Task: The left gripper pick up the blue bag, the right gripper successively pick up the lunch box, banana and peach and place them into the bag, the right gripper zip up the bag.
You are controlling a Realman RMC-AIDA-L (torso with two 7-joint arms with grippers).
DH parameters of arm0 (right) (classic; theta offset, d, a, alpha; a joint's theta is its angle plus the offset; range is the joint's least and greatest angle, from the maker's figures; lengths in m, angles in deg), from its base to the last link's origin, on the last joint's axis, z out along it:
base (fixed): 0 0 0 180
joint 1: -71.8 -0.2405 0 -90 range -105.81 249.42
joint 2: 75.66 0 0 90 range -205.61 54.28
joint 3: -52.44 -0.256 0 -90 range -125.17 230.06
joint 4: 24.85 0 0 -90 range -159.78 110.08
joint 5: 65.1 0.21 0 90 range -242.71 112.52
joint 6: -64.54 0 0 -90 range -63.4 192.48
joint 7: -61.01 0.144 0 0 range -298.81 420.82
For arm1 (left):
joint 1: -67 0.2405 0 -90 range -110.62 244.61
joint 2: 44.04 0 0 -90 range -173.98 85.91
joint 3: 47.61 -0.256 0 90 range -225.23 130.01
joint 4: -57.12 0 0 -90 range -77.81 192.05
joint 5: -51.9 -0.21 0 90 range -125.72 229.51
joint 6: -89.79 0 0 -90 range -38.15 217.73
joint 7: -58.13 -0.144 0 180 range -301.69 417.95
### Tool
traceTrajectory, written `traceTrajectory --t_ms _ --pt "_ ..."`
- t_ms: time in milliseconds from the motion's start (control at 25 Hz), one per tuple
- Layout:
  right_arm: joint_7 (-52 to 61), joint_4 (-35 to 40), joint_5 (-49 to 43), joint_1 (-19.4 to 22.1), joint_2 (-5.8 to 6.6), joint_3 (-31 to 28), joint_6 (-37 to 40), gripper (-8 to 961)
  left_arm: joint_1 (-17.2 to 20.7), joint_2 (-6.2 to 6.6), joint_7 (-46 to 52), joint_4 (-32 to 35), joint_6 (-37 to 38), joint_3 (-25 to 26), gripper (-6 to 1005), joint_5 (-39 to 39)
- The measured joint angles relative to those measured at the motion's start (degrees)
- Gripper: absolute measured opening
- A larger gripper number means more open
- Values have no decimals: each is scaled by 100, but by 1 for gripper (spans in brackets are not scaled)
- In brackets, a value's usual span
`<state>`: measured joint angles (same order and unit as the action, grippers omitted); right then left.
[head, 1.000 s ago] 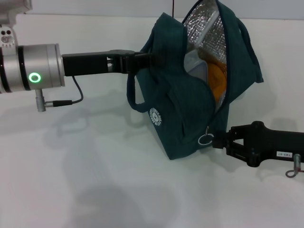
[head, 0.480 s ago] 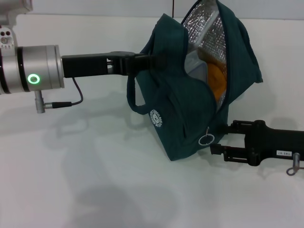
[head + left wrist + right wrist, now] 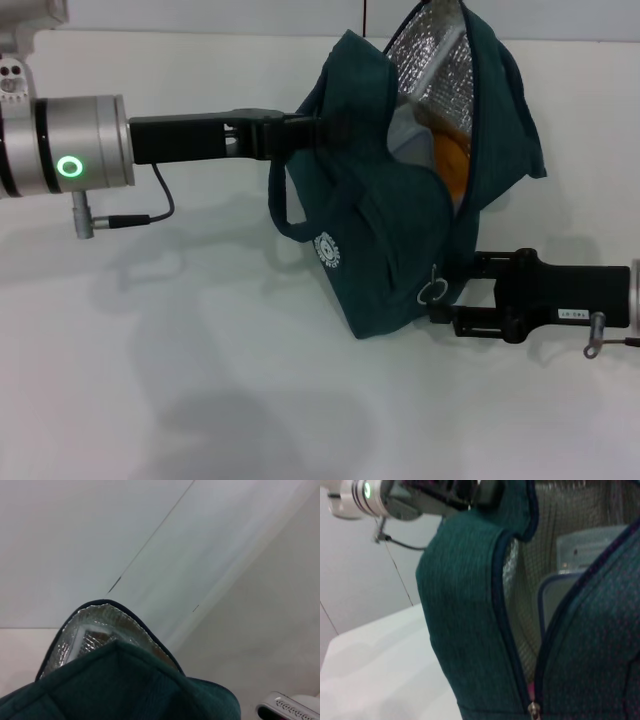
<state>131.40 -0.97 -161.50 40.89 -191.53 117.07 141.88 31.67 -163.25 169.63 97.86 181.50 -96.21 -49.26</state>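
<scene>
blue bag (image 3: 395,235): dark teal fabric, crinkled silver foil lining, white round logo on the side, navy zipper tape, metal ring pull. banana (image 3: 452,168): orange-yellow. lunch box (image 3: 410,130): clear with blue rim. left tool (image 3: 300,130) and right tool (image 3: 450,295): black; left wrist silver with green ring light. worktop (image 3: 180,350): white

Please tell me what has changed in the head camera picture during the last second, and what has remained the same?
The right gripper rolled at the wrist and slid in closer under the blue bag, beside the zipper ring; its jaws have opened and it does not grip the ring. The bag's lower corner shifted slightly. The left gripper still holds the bag's upper edge, the bag stays open, and the lunch box and banana remain inside.
</scene>
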Motion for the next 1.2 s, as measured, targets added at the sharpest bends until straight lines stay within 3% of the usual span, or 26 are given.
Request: traceTrajectory --t_ms 760,1200 --pt "446 -15 8 -226 -7 447 255 545 -1 4 -65 2 -4 0 54 -11" --pt "562 -15 50 -198 -2 575 254 546 0 4 -69 -4 -5 8 53 -5"
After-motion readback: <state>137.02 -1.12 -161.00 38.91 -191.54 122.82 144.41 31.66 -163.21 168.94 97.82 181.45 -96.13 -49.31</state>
